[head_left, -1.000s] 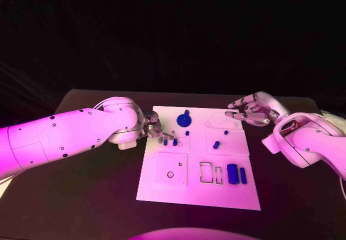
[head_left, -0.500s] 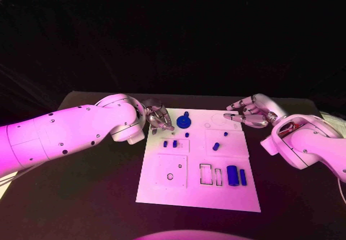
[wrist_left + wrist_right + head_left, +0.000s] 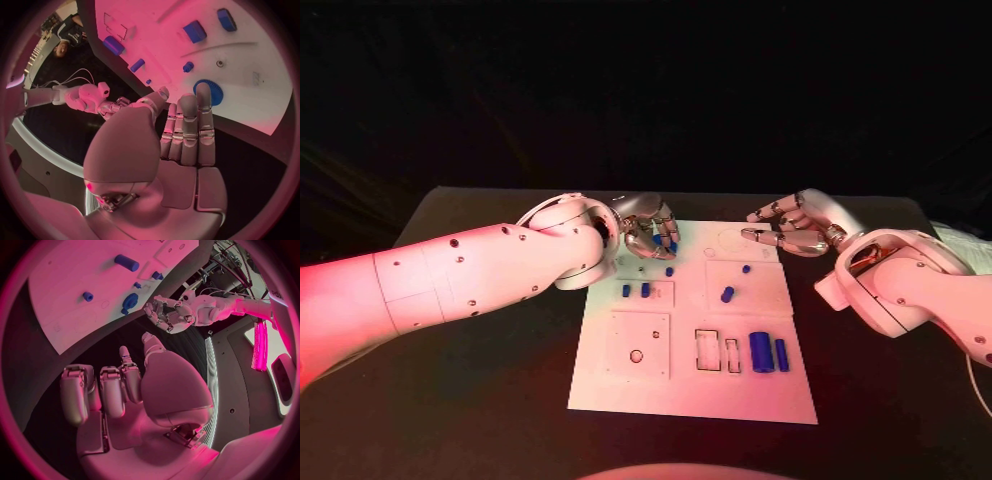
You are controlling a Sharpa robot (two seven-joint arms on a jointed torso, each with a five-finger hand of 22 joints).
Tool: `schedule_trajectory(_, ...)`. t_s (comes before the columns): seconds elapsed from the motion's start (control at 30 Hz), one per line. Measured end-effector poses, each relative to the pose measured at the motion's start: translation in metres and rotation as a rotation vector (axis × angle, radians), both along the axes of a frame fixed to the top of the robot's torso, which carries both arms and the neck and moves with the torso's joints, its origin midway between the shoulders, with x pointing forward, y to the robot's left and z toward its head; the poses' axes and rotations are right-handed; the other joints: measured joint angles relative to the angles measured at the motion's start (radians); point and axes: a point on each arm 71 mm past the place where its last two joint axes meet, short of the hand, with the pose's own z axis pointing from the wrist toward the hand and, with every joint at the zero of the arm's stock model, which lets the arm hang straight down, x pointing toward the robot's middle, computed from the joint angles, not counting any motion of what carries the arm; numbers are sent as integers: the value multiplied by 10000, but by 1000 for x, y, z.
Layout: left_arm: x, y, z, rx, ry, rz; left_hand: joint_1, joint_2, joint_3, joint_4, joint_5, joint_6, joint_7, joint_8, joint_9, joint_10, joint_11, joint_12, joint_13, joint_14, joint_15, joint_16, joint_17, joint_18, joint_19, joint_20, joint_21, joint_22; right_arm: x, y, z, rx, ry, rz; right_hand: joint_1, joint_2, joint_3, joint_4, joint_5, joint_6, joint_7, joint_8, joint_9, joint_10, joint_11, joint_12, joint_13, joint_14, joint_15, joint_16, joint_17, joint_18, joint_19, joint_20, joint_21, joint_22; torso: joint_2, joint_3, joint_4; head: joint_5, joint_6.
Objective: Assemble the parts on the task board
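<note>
My silver left hand [image 3: 646,228] has left the two small blue pegs [image 3: 635,290] near the left edge of the white task board [image 3: 689,385] and travelled to the board's far edge. It now hovers over the round blue toothed gear [image 3: 209,92] there, fingers bent and close together, holding nothing.

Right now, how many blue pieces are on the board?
8: gear by the left hand, peg before it, two pegs mid-left, two pegs mid-right, two cylinders front right. The hand may hide more.
</note>
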Motion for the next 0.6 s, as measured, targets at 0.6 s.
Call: schedule_trajectory(0.6,9,-21,-17,1995,-741,-1256,-54,54,-401,-142,0,860,-99,-771,-1120,696,-66,-1232,-1564,1750,-132,4137,3717,-570,2642,-166,5204,3786,0,2,0,20,1,43,0,0,0,0,41,0,0,0,0,0,0,0,0,0,0,0,-2,0,0,0,0,-2,-4,2,9,-76,12)
